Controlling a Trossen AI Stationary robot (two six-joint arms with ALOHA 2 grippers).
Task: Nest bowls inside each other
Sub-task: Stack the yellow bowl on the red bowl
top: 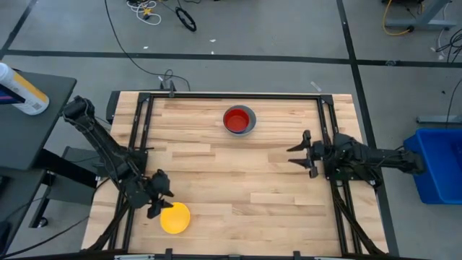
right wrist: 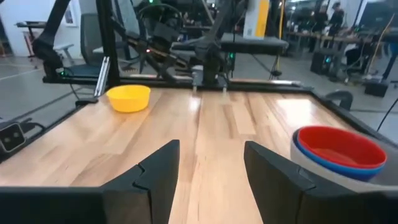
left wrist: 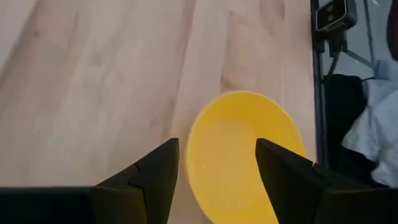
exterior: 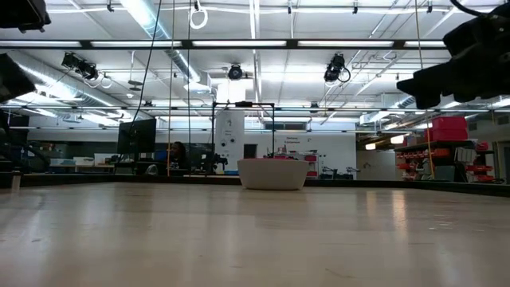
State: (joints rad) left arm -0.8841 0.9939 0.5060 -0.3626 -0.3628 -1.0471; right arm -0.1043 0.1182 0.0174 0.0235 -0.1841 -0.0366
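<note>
A yellow bowl [top: 175, 217] stands upright on its base near the table's front left, also seen in the left wrist view [left wrist: 242, 155] and the right wrist view [right wrist: 129, 98]. My left gripper [top: 155, 203] hovers open over the bowl's rim [left wrist: 217, 168], one finger outside the bowl and one over its hollow. At the far middle stands a stack [top: 239, 120]: a red bowl [right wrist: 339, 144] nested in a blue one inside a grey bowl [exterior: 272, 173]. My right gripper [top: 303, 153] waits open at the table's right, pointing level toward the left [right wrist: 211, 168].
Black frame rails [top: 141, 123] run along the table's left, far and right sides. A blue bin [top: 437, 162] stands off the table's right edge. A bottle [top: 22, 90] lies on a dark side stand at the left. Bare wood [top: 238, 180] lies between the bowls.
</note>
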